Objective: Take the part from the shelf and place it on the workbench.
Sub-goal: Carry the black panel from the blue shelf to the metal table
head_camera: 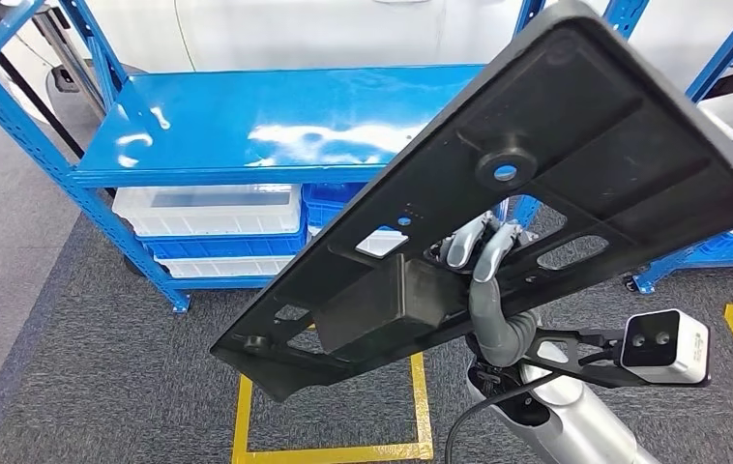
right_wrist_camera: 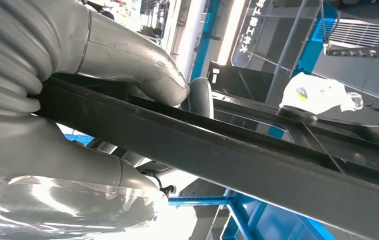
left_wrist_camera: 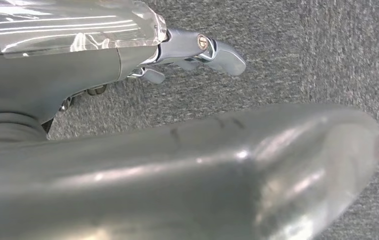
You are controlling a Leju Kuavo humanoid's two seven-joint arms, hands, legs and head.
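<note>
Black plastic part (head_camera: 537, 184), big flat panel with cutouts and a boxy block on its underside, is held up in the air by the right hand (head_camera: 483, 253), clear of the shelf (head_camera: 276, 126). Panel sits tilted, one end low toward the floor, other end high at upper right of head view. Right hand grips it near the middle: fingers (head_camera: 464, 240) wrap over one bar of the panel. In right wrist view the thumb (right_wrist_camera: 127, 55) presses on one face of the dark bar (right_wrist_camera: 227, 150), and the rest of the hand sits on the other face. Firm clamp, closed on the part.

Left hand (left_wrist_camera: 192, 50) hangs over grey carpet (left_wrist_camera: 302, 50), fingers partly curled, nothing in them.

Blue shelf top board is bare and glossy. White and blue bins (head_camera: 213, 217) sit on the level below. Yellow tape lines (head_camera: 421, 406) mark the carpet in front.
</note>
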